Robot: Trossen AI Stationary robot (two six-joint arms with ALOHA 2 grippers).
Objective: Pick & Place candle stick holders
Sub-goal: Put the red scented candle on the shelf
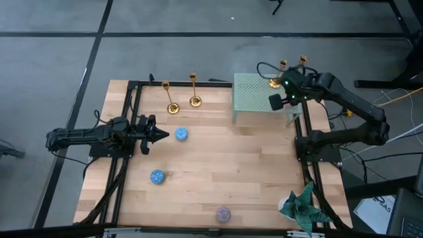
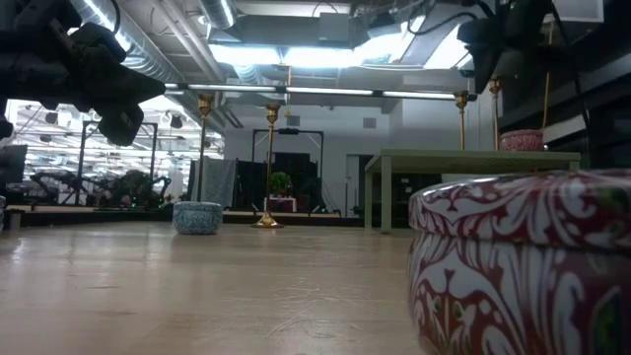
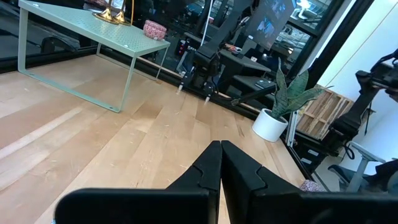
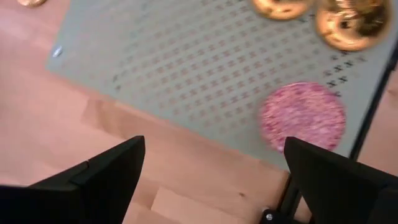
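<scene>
Grey floor (image 1: 165, 39) with dark lines surrounds the wooden table (image 1: 218, 165).

bare wood mid-table (image 1: 231, 158) open for passage, green perforated stand (image 1: 254, 99) blocks far right, two candlesticks (image 1: 183, 100) upright far left-centre, blue tins (image 1: 181, 134) near left gripper (image 1: 163, 135), plant (image 1: 303, 206) crowding near-right corner

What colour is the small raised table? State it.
Pale mint green, with a perforated top; the small raised table shows best in the right wrist view.

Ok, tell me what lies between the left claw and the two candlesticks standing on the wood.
High view: a blue tin, between left claw and candlesticks.
</scene>
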